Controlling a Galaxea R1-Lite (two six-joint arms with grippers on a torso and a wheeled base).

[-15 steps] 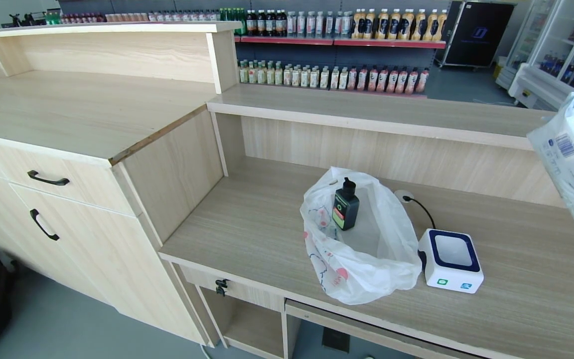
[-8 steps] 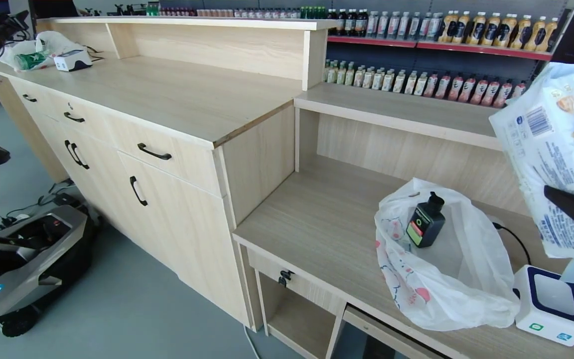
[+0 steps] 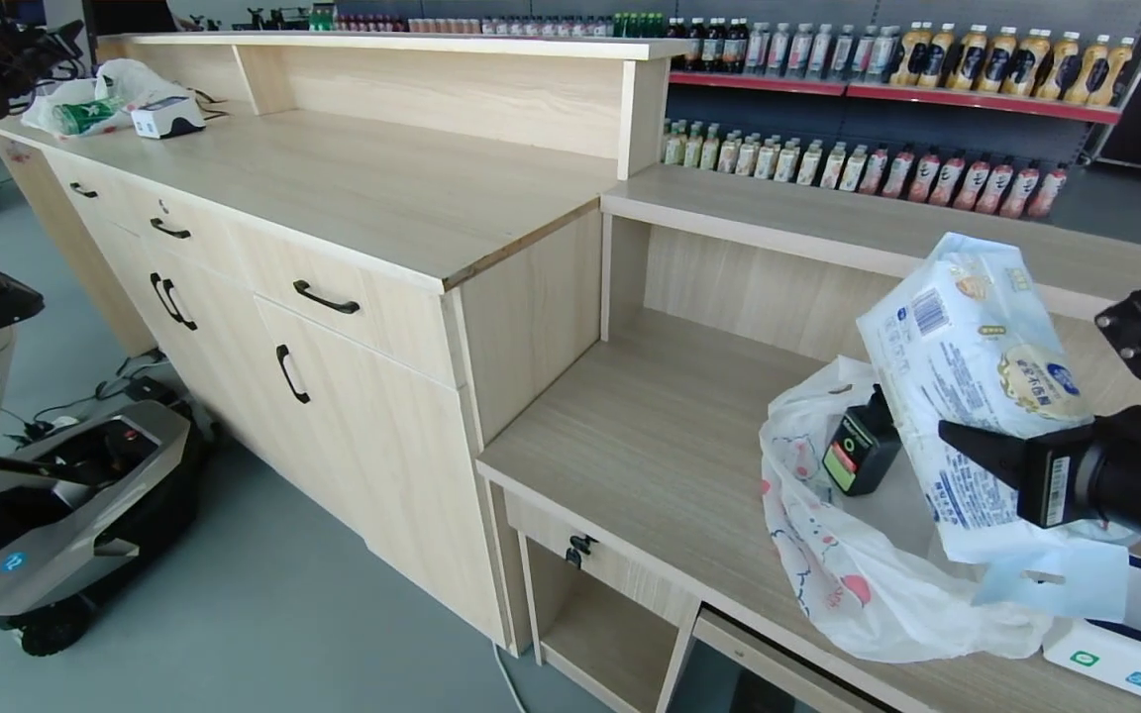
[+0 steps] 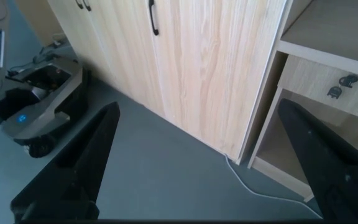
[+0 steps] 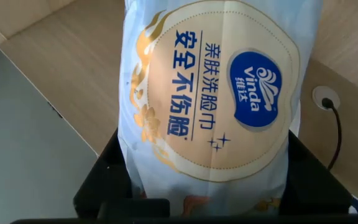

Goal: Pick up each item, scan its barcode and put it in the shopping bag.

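Seemingly post-scan: right end effector [image 3: 967, 451], clamped on the tissue pack [image 3: 967, 356], hangs above the shopping bag [image 3: 828, 555]; next, the pack [image 3: 930, 312] must be lowered into the bag.

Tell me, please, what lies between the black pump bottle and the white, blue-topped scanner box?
In the head view, the white-and-blue soft tissue pack, held by the right pincer, hangs between them over the white plastic shopping bag.
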